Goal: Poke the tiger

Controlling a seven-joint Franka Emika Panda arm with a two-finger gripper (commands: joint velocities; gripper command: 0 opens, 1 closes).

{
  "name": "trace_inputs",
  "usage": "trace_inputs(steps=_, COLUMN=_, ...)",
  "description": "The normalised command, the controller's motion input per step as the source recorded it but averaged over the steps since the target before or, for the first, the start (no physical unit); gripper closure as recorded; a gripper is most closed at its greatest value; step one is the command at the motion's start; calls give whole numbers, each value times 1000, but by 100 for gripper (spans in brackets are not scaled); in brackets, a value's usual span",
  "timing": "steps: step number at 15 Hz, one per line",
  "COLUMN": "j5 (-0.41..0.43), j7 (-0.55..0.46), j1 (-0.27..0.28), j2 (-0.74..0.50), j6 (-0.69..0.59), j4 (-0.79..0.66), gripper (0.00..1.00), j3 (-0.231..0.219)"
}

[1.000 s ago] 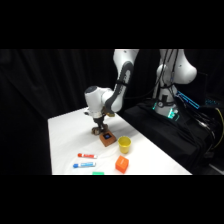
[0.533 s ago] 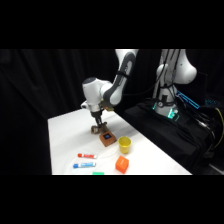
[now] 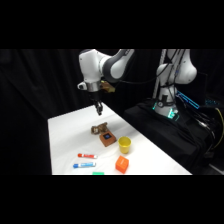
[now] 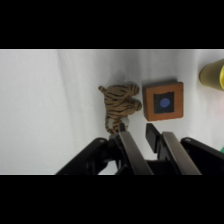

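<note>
White arm: reaches over the table from the upper right in the side view, with the gripper (image 3: 98,106) hanging in the air above the table (image 3: 70,135), pointing down.
Gripper state: released; in the wrist view the two dark fingers (image 4: 131,150) stand a little apart with bare table showing in the gap, and nothing is held between them.
Tiger: the striped tan toy (image 4: 120,106) lies on its side on the white table (image 4: 50,110), straight ahead of the fingertips in the wrist view; in the side view the tiger (image 3: 99,128) sits below the gripper, clear of it, with open space between tip and toy.
Block: a reddish-brown block with a black square mark (image 4: 163,102) with a round blue centre lies just beside the tiger, on the far side of it from the left finger in the wrist view; whether the two touch cannot be told. In the side view the block (image 3: 107,138) lies below the gripper.
Yellow cup: (image 3: 124,145) stands upright beyond the block, farther from the gripper than the tiger; only its edge (image 4: 214,75) shows in the wrist view.
Orange cube: (image 3: 121,163) rests well apart from the gripper, past the cup.
Markers: a red one (image 3: 86,156) and a blue one (image 3: 83,165) lie side by side, far below the gripper in the side view.
</note>
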Motion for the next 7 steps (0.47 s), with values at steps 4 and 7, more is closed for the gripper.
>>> trace_inputs(steps=4, j5=-41, j7=-63, j1=62, j2=-385, j6=-299, j4=-70, gripper=8, j3=37)
trace_inputs(steps=7, j5=-14, j7=-42, j1=53, j2=-265, j6=-196, j4=-48, gripper=0, j3=36)
